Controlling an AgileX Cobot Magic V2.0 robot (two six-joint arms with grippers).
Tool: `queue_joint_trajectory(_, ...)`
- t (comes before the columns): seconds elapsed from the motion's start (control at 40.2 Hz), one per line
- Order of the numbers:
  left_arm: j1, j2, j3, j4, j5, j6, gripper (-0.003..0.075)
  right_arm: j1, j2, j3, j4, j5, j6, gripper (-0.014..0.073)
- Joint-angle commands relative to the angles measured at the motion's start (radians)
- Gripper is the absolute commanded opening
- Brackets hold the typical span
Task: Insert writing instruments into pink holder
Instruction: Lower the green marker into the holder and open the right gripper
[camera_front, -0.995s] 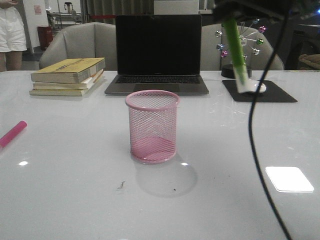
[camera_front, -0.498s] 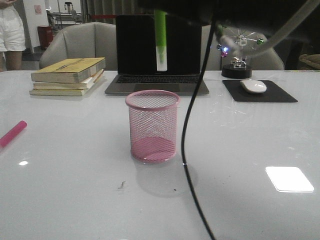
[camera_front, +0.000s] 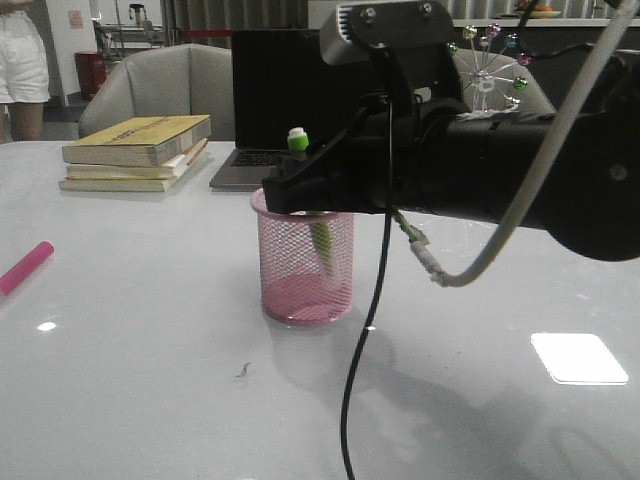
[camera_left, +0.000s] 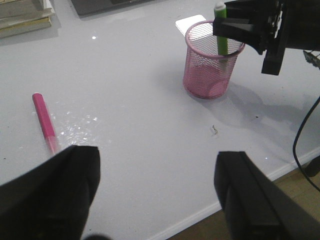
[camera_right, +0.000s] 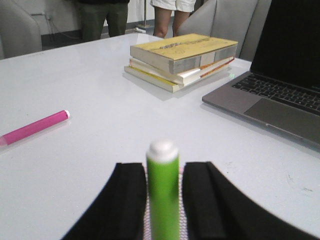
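Note:
The pink holder (camera_front: 305, 270) stands mid-table, also seen in the left wrist view (camera_left: 207, 75). The lime green marker (camera_front: 297, 140) stands tilted inside it, white tip above the rim. My right gripper (camera_front: 300, 185) hovers over the rim with a finger on each side of the marker (camera_right: 163, 195). A thin gap with pink mesh shows on both sides, so the jaws are slightly open. The magenta-pink marker (camera_front: 25, 268) lies flat at the table's far left (camera_left: 45, 122). My left gripper (camera_left: 157, 155) hangs open above bare table near the front edge, holding nothing.
A stack of books (camera_front: 135, 150) and an open laptop (camera_front: 300, 90) sit at the back. The right arm's black cable (camera_front: 365, 330) hangs down in front of the holder. The table's front edge (camera_left: 240, 195) runs just beyond the left fingers.
The right arm swung left from the mouse pad to above the holder, then dropped, and the green marker went from hanging above the rim to standing inside the holder.

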Motion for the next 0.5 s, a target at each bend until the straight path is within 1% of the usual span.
queue_joint_trajectory(0.0, -0.009, 0.008, -0.028, -0.009, -0.074, -0.001, 0.0526, -0.002, -0.049, -0.025, -0.011, -0.078, -0.008, 0.0457)
queue_joint_trajectory(0.05, -0.009, 0.008, -0.028, -0.009, -0.074, -0.001, 0.0526, -0.002, -0.06, -0.025, -0.011, -0.079, -0.008, 0.0477)
queue_joint_trajectory(0.124, -0.009, 0.008, -0.028, -0.009, -0.074, -0.001, 0.0526, -0.002, -0.099, -0.025, -0.011, -0.064, -0.008, 0.0477)
queue_joint_trajectory(0.174, -0.009, 0.008, -0.028, -0.009, -0.074, -0.001, 0.0526, -0.002, -0.147, -0.025, -0.011, -0.027, -0.008, 0.0477)
queue_joint_trajectory(0.224, -0.009, 0.008, -0.028, -0.009, -0.074, -0.001, 0.0526, -0.002, -0.204, -0.025, -0.011, 0.047, -0.008, 0.0477)
queue_joint_trajectory(0.274, -0.009, 0.008, -0.028, -0.009, -0.074, -0.001, 0.0526, -0.002, -0.271, -0.025, -0.01, 0.162, -0.008, 0.0473)
queue_joint_trajectory(0.323, -0.009, 0.008, -0.028, -0.009, -0.074, -0.001, 0.0526, -0.002, -0.346, -0.025, -0.002, 0.317, -0.008, 0.0463)
queue_joint_trajectory(0.373, -0.009, 0.008, -0.028, -0.009, -0.074, -0.001, 0.0526, -0.002, -0.439, -0.025, 0.008, 0.529, -0.008, 0.0454)
queue_joint_trajectory(0.423, -0.009, 0.008, -0.028, -0.009, -0.074, -0.001, 0.0526, -0.003, -0.512, -0.025, 0.012, 0.7, -0.008, 0.0447)
queue_joint_trajectory(0.448, -0.009, 0.008, -0.028, -0.009, -0.074, -0.001, 0.0526, -0.003, -0.56, -0.025, 0.013, 0.841, -0.008, 0.0444)
queue_joint_trajectory(0.473, -0.009, 0.008, -0.028, -0.009, -0.074, -0.001, 0.0526, -0.003, -0.605, -0.025, 0.013, 0.922, -0.008, 0.0444)
